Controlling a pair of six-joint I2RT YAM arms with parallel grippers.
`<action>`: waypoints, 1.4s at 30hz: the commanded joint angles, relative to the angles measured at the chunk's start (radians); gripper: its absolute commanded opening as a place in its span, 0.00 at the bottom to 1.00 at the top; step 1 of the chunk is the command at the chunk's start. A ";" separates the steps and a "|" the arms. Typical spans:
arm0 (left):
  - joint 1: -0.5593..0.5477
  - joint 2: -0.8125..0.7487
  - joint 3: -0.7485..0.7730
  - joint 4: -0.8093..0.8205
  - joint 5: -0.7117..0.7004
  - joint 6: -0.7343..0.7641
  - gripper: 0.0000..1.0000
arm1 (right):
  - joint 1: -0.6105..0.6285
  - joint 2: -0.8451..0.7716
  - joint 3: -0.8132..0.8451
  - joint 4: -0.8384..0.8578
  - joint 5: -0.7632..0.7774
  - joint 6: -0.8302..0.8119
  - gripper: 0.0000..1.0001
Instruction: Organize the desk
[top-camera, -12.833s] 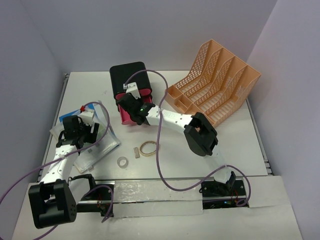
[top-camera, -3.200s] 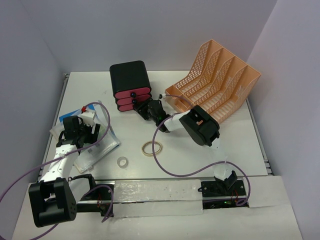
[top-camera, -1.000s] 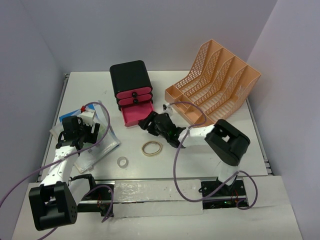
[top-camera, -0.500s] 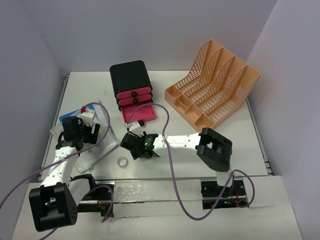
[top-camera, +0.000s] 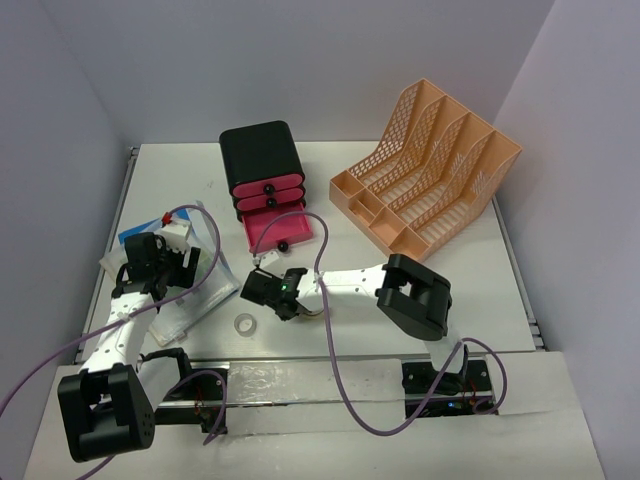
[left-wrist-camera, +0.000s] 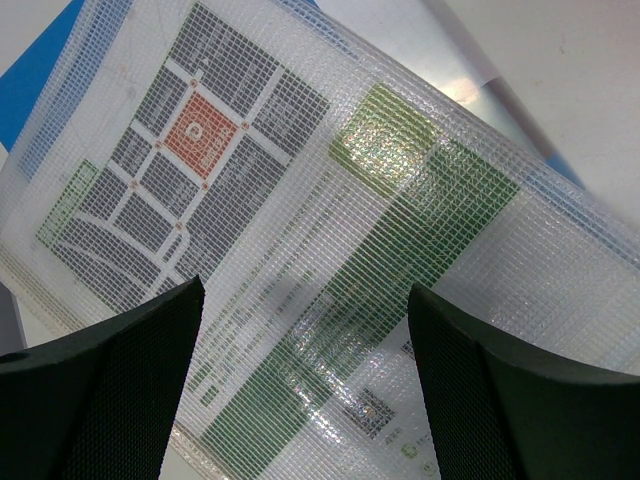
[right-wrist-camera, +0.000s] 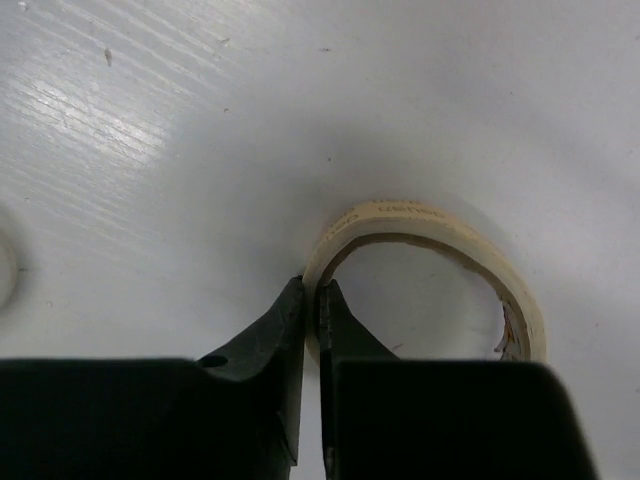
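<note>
The white desk (top-camera: 480, 290) carries all the objects. My right gripper (top-camera: 285, 295) is low over the desk's front middle. In the right wrist view it (right-wrist-camera: 312, 295) is shut on the near rim of a beige tape ring (right-wrist-camera: 440, 225) that lies on the desk. In the top view the gripper hides most of the ring. My left gripper (top-camera: 160, 268) hovers open over a clear mesh pouch (top-camera: 195, 290) holding a printed sheet. In the left wrist view both fingers (left-wrist-camera: 100, 380) stand wide apart above the pouch (left-wrist-camera: 300, 200), touching nothing.
A black drawer box (top-camera: 262, 160) stands at the back, its lowest pink drawer (top-camera: 279, 228) pulled open. A peach mesh file rack (top-camera: 425, 165) is at the back right. A small white tape roll (top-camera: 243, 324) lies left of the right gripper, and its edge shows in the right wrist view (right-wrist-camera: 4, 270).
The right arm pulled the lowest pink drawer open, then swung forward to the tape ring and closed on its rim. The left arm has not moved.
</note>
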 joint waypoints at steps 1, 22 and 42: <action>0.004 0.005 0.003 0.020 0.022 0.010 0.89 | 0.000 -0.026 -0.007 0.064 -0.014 -0.048 0.02; 0.004 -0.007 -0.001 0.019 0.026 0.014 0.89 | -0.222 -0.083 0.078 0.695 -0.142 -0.747 0.00; 0.004 0.018 0.005 0.022 0.021 0.013 0.89 | -0.303 0.071 0.050 0.831 -0.272 -0.767 0.00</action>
